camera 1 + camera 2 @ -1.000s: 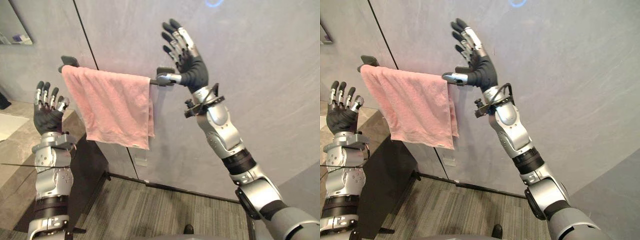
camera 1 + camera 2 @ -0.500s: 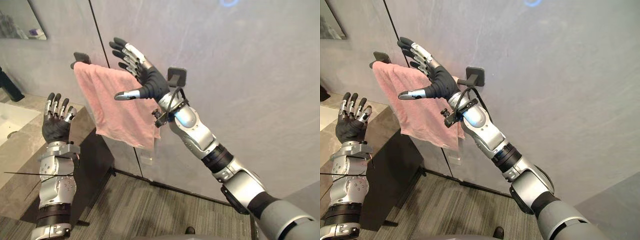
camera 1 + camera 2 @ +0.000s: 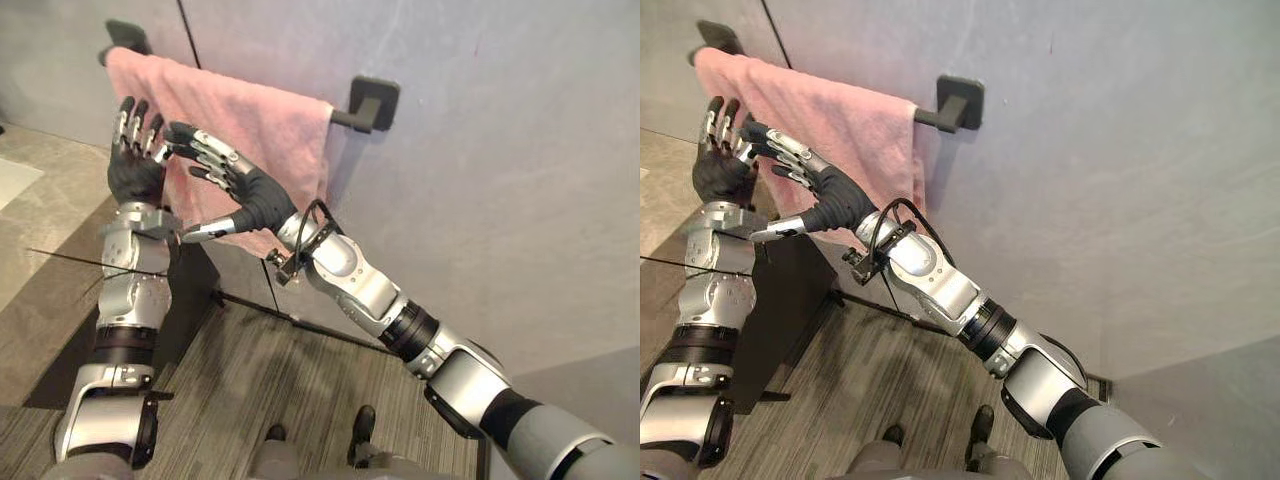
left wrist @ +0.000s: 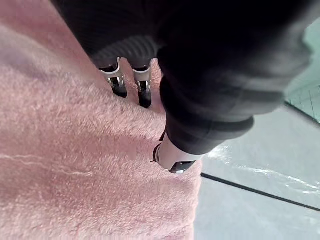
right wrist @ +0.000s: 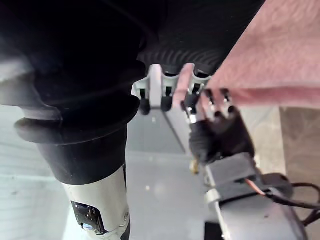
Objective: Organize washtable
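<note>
- Towel (image 3: 270, 125), pink with a fluffy looped pile and no pattern, hangs folded over a black rail (image 3: 342, 117) on a grey wall (image 3: 500, 150).
- Its long top fold runs along the rail, between a square black bracket (image 3: 375, 100) at the robot's right and a second one at the left end.
- From the fold the cloth drops straight down and hangs a little way off the wall. Its right side edge hangs free just short of the right bracket.
- The bottom hem is hidden behind the hands and the right forearm.
- The left hand (image 3: 135, 170) is raised in front of the towel's left half with its dark back to the camera. Its fingers (image 4: 119, 85) are straight and side by side, pointing up.
- In the left wrist view those fingertips sit right at the pile; I cannot tell whether they press it.
- The right hand (image 3: 255, 195) reaches across in front of the middle of the towel, just beside the left hand. Its fingers (image 3: 205, 155) are straight and fanned apart, aimed towards the left hand, with the thumb stuck out below them. It holds nothing.
- A stone washbasin counter (image 3: 40, 240) stands at the left, below the towel's left end, and grey plank floor (image 3: 270, 390) lies underneath.
</note>
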